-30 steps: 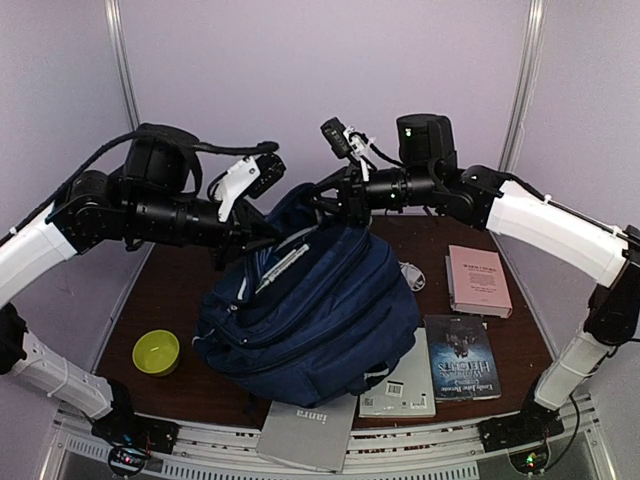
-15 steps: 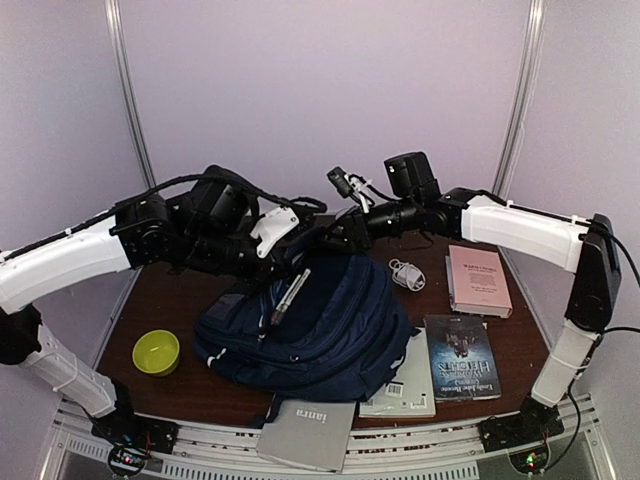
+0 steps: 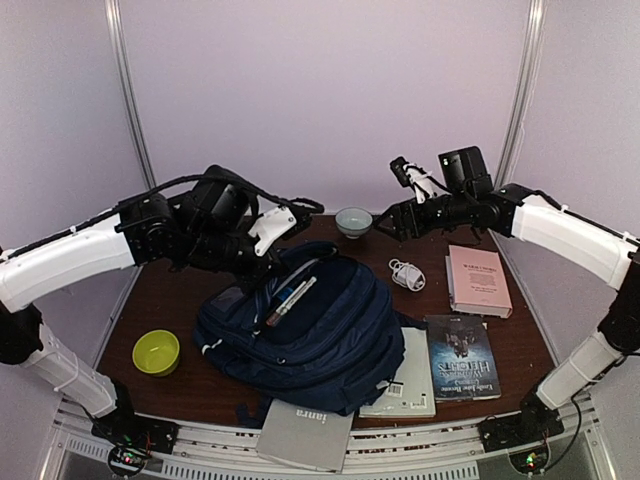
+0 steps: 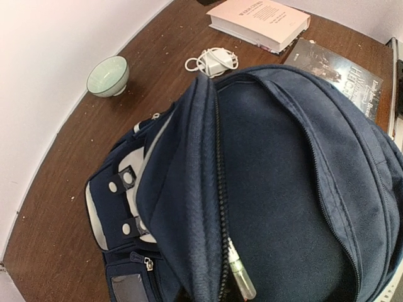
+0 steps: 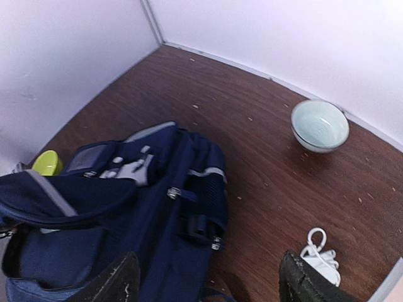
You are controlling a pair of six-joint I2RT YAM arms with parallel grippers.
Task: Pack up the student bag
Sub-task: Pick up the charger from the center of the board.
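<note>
The student bag (image 3: pixel 320 335), navy blue with white-grey patches, lies slumped on the brown table, its main zip gaping. A pen-like stick (image 3: pixel 290 300) pokes out of the opening, and its clear tip (image 4: pixel 242 282) shows by the zipper in the left wrist view. My left gripper (image 3: pixel 265 262) is shut on the bag's upper flap (image 4: pixel 189 189); its fingertips are buried in the fabric. My right gripper (image 3: pixel 384 226) hangs open above the table, to the right of the bag's top. Its fingers (image 5: pixel 119 280) stand wide apart with nothing between them, the gripper (image 5: pixel 211 283) over the bag's side (image 5: pixel 126 207).
A pale bowl (image 3: pixel 353 221) sits at the back, and a white charger cable (image 3: pixel 405 273) lies beside the bag. A pink book (image 3: pixel 478 280), a dark book (image 3: pixel 461 357) and a white booklet (image 3: pixel 405 385) lie to the right. A grey notebook (image 3: pixel 305 435) lies at the front edge and a green bowl (image 3: pixel 156 351) at the left.
My right gripper has opened, let go of the bag's top and drawn back to the right. The bag has sunk and flattened on the table. The left gripper keeps its hold.
</note>
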